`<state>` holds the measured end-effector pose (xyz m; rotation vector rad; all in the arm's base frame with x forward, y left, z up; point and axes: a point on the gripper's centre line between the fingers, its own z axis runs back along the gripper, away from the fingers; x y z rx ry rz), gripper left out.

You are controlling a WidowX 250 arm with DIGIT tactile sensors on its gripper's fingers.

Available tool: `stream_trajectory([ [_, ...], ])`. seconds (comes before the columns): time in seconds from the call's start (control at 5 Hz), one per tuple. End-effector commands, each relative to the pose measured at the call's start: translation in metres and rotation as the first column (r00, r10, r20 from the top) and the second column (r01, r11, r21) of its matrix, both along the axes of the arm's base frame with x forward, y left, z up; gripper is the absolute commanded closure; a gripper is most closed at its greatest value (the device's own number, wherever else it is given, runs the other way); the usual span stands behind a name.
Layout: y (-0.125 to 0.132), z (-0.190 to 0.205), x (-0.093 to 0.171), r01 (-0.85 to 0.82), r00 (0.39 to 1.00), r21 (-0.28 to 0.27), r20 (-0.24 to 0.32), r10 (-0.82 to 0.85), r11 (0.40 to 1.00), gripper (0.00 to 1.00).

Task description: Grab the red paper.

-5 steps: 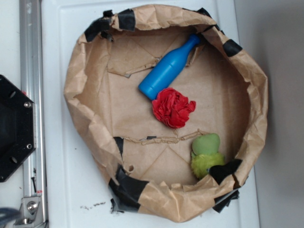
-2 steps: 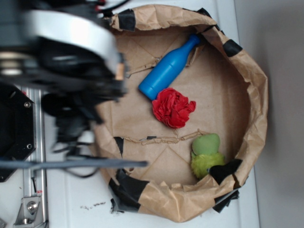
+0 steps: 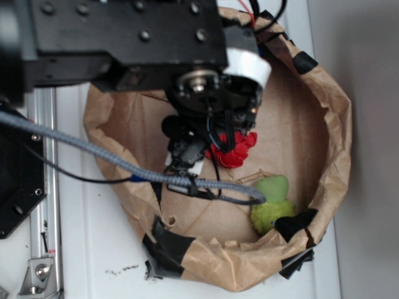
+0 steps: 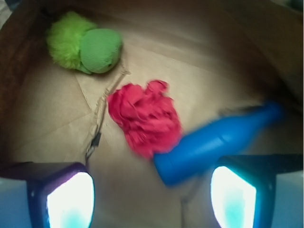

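Note:
The red paper (image 4: pixel 145 118) is a crumpled bright red wad lying on the brown paper floor, its edge against the base of the blue bottle (image 4: pixel 218 142). In the exterior view only the right part of the red paper (image 3: pixel 239 151) shows past the arm, and the bottle is hidden. My gripper (image 4: pixel 152 199) is open and empty, its two fingers wide apart, hovering above the floor short of the wad. In the exterior view the gripper (image 3: pixel 190 146) hangs just left of the wad.
A green fuzzy toy (image 3: pixel 271 202) lies near the wall of the brown paper bin (image 3: pixel 330 124), also seen in the wrist view (image 4: pixel 88 47). A grey cable (image 3: pixel 124 168) crosses the bin's left side. The bin's crumpled walls ring everything.
The arm has swung in from the left and now hangs over the bin, covering the blue bottle and part of the red paper. The objects have not moved.

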<state>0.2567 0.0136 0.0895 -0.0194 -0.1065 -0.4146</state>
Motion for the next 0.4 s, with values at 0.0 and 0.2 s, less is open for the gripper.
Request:
stream_trajectory([
  [0.0,-0.015,-0.034,0.022,0.143,0.985,0.065,0.092,-0.149,0.988,0.0],
  [0.2,-0.007,-0.051,0.045,0.135,0.988,0.047,0.068,-0.138,0.99,0.0],
])
